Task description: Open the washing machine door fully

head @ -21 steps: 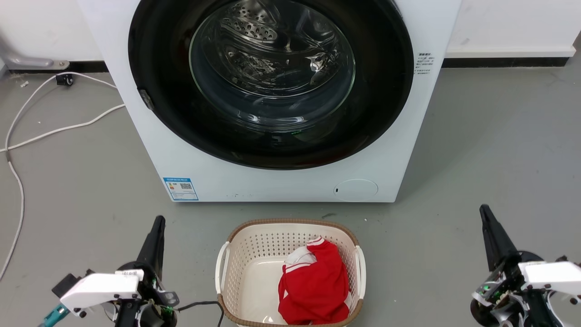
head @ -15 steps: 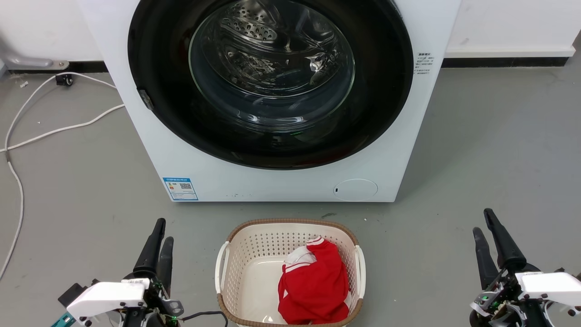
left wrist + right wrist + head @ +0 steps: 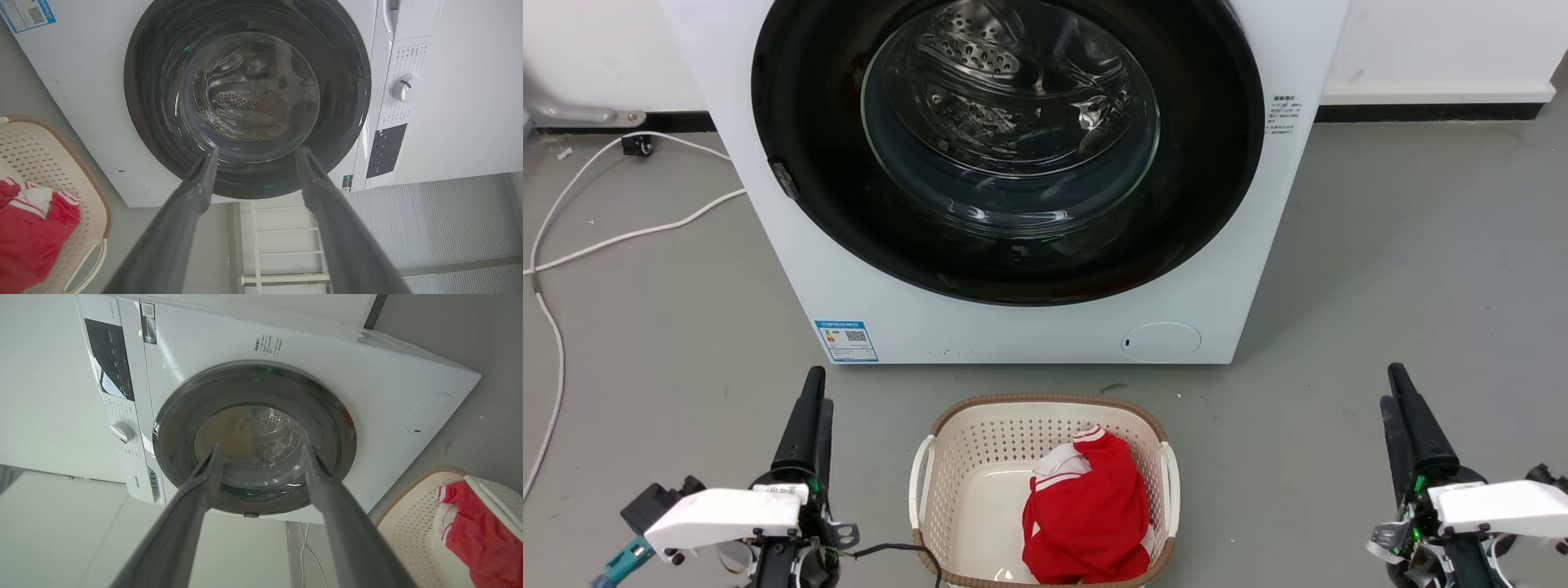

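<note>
Both released, my left end effector [image 3: 819, 388] and right end effector [image 3: 1390, 384] sit well apart from the closed washing machine door [image 3: 1009, 151] ahead; grey catch [image 3: 784, 178] on its left rim, so left arm looks nearer.

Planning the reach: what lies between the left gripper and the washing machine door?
Head view: from the left gripper, bare grey floor, then the machine's white front with its blue label, then the door.
</note>
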